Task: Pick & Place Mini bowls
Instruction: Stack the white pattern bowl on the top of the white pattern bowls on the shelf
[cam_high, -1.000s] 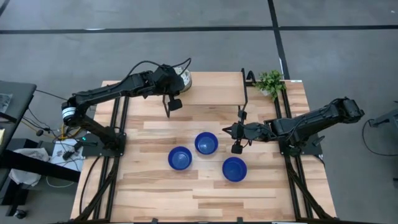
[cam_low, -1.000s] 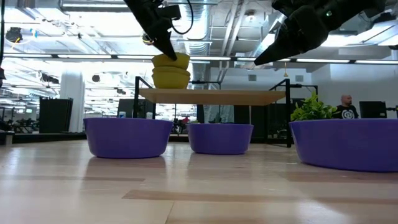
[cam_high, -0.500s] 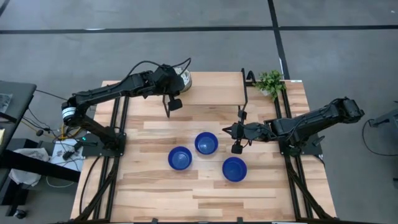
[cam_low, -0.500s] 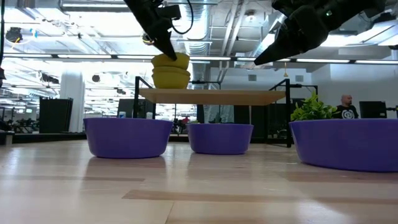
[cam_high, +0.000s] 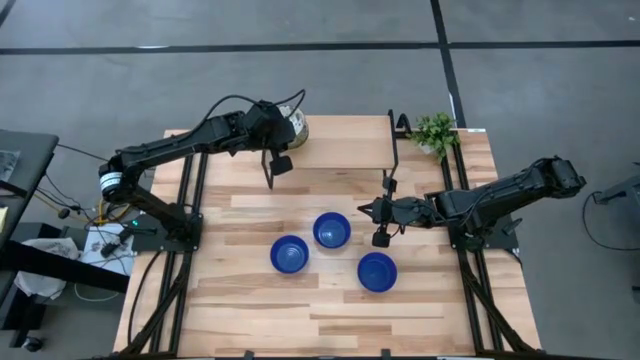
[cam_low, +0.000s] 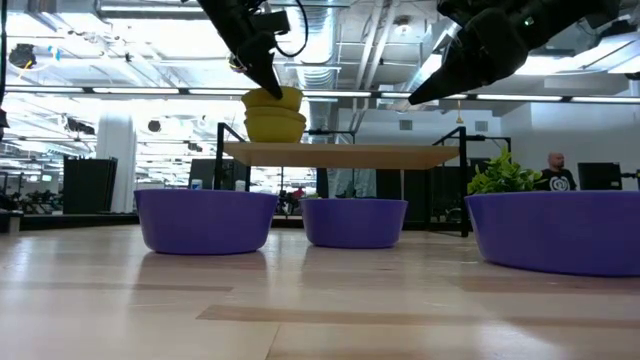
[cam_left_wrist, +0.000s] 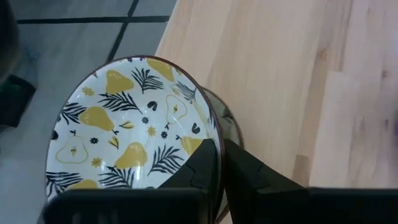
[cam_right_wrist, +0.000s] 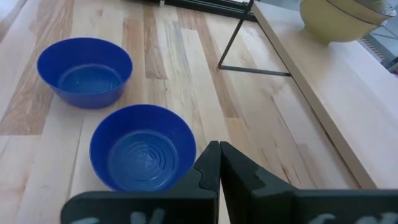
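A stack of patterned mini bowls (cam_high: 297, 127), yellow outside (cam_low: 273, 120), rests on a raised wooden shelf (cam_low: 340, 153) at the table's far side. The top bowl (cam_left_wrist: 124, 124) is white inside with yellow pears and dark leaves. My left gripper (cam_left_wrist: 222, 146) is shut on it. Three blue mini bowls (cam_high: 289, 254) (cam_high: 331, 230) (cam_high: 377, 271) stand on their bases mid-table. My right gripper (cam_high: 366, 211) is shut and hangs in the air above the table (cam_low: 412, 100), just beyond the blue bowls, touching nothing. My left gripper pinches the top patterned bowl by its rim (cam_left_wrist: 213, 127), one finger (cam_left_wrist: 202, 171) inside the bowl and the other finger (cam_left_wrist: 249, 171) outside. The fingers come slanting down from above. The bowl sits nested on the stack, with the lower bowl's rim (cam_left_wrist: 231, 121) showing beside it.
The shelf stands on a thin black metal frame (cam_right_wrist: 239, 43) along the table's far part. A small green plant (cam_high: 435, 130) stands at the far right corner. Bare wood lies along the table's near edge (cam_high: 320, 320). A person (cam_low: 556, 172) is far off in the room.
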